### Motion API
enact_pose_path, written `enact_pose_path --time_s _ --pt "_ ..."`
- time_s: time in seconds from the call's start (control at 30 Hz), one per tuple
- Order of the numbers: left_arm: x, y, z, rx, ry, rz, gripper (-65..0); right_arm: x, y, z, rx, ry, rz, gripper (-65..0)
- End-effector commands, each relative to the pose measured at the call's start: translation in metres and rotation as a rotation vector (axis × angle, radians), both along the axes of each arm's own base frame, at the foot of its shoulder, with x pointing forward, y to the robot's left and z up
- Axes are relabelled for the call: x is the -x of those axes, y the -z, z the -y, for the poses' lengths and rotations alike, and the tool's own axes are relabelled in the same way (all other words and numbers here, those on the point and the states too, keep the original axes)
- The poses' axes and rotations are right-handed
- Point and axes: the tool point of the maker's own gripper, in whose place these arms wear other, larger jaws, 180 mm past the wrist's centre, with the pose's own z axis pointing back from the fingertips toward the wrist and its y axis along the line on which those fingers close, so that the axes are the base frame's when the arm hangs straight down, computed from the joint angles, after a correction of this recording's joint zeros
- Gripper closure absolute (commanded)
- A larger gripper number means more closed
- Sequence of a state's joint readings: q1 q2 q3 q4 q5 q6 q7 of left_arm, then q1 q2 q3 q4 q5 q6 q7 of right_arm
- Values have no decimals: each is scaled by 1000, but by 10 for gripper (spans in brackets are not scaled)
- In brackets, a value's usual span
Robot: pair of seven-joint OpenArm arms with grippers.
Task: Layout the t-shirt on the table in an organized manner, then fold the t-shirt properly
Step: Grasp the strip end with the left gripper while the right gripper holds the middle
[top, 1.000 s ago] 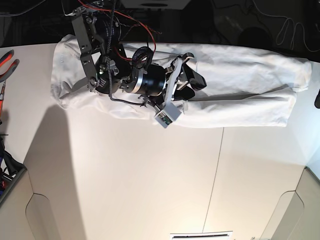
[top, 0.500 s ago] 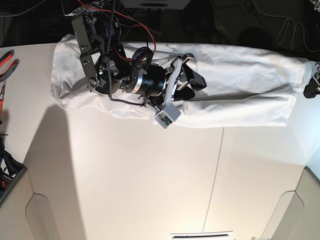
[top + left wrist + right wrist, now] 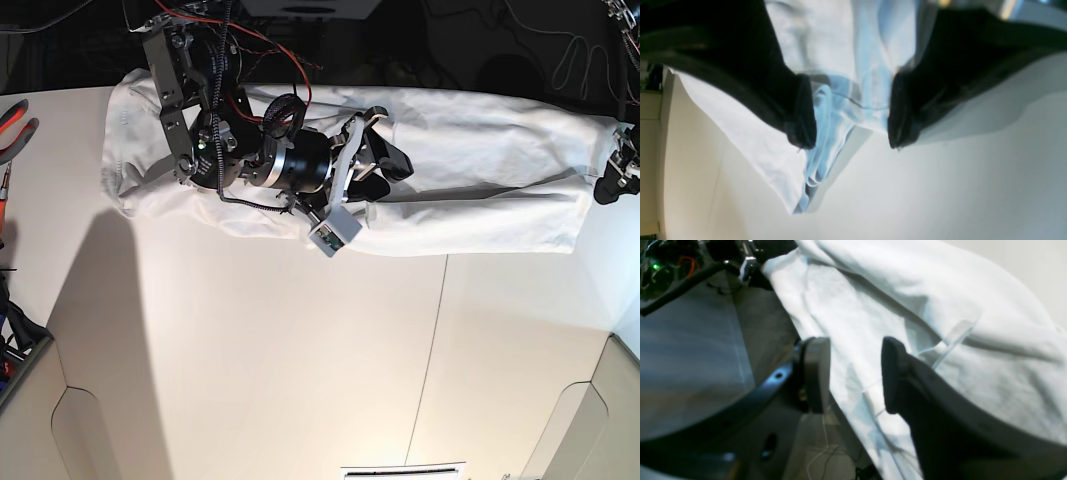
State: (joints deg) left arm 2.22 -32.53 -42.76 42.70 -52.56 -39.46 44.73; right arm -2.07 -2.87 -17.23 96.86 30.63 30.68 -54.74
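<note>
The white t-shirt (image 3: 480,170) lies as a long wrinkled strip along the far edge of the table (image 3: 300,350). My right gripper (image 3: 378,160) hovers over the strip's middle. In the right wrist view its jaws (image 3: 855,376) stand apart with nothing between them, the t-shirt (image 3: 907,306) lying below the fingertips. My left gripper (image 3: 607,185) is at the strip's right end. In the left wrist view it is open (image 3: 850,136), and the folded edge of the t-shirt (image 3: 846,50) lies between its black fingertips (image 3: 803,133).
Red-handled pliers (image 3: 12,130) lie at the table's left edge, with a dark bin (image 3: 15,350) below them. A thin dark seam (image 3: 430,340) crosses the tabletop. Cables and dark floor lie beyond the far edge.
My left gripper has come in from the right edge of the base view to the shirt's right end. The right arm and the shirt have stayed put.
</note>
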Motion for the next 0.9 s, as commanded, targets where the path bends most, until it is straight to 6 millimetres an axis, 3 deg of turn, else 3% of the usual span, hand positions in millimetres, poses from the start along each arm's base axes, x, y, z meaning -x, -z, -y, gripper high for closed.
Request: enact_pose_path --time_s 0.0,0.13,0.37,0.57,0.87 --pt "-7 -13 -10 -28 3 32 -385 -6 -16 -6 -52 1 37 -250" --pt "-8 -11 -1 14 0 44 -385 -6 -16 -6 -52 2 37 -250" --pt "-18 -28 24 223 5 143 -385 -6 -16 -6 -51 2 38 -250" --pt "-18 -30 25 235 6 151 -385 -6 -16 -6 -52 2 38 -250" --pt "-10 -14 16 124 17 64 -385 -6 -16 -6 -52 2 38 -250"
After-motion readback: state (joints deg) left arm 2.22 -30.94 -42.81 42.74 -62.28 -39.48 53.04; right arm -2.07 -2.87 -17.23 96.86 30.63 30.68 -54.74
